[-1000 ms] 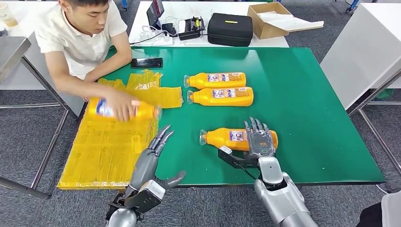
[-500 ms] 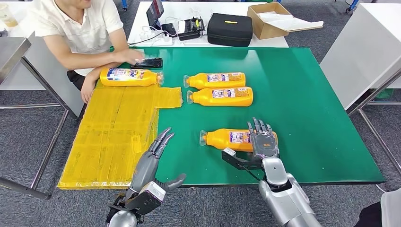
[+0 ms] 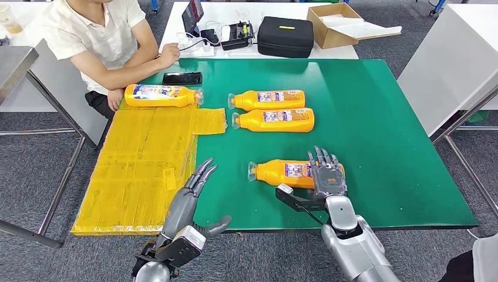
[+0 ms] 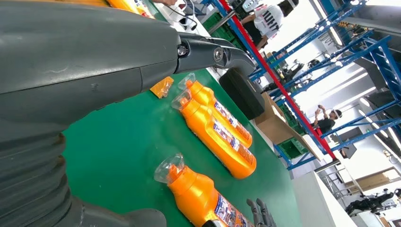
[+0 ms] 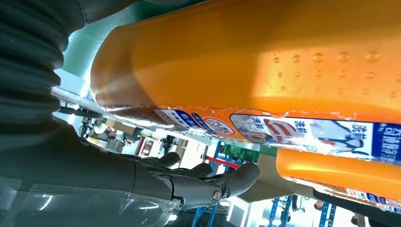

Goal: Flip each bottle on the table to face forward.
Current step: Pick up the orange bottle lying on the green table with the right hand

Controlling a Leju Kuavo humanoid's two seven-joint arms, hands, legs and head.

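Note:
Four orange bottles lie on their sides on the green table [image 3: 382, 135]. The nearest bottle [image 3: 279, 172] [image 4: 198, 196] [image 5: 260, 56] lies with its cap to the left. My right hand [image 3: 326, 176] [image 5: 142, 175] rests flat across its base end, fingers straight, thumb out on the near side. Two more bottles [image 3: 267, 99] [image 3: 274, 119] lie side by side farther back, also visible as a pair [image 4: 222, 135] in the left wrist view. The fourth bottle [image 3: 160, 95] lies on the yellow mat [image 3: 135, 176]. My left hand [image 3: 191, 191] [image 4: 94, 71] hovers open at the mat's right edge, holding nothing.
A person [image 3: 100, 35] sits at the far left corner, with a black phone [image 3: 182, 77] close by on the table. A black case [image 3: 286, 36], chargers and a cardboard box [image 3: 335, 23] stand on the white table behind. The table's right third is bare.
The person set a bottle down at the far end of the yellow mat and drew both hands back. My right hand shifted slightly on the near bottle; my left hand stayed put.

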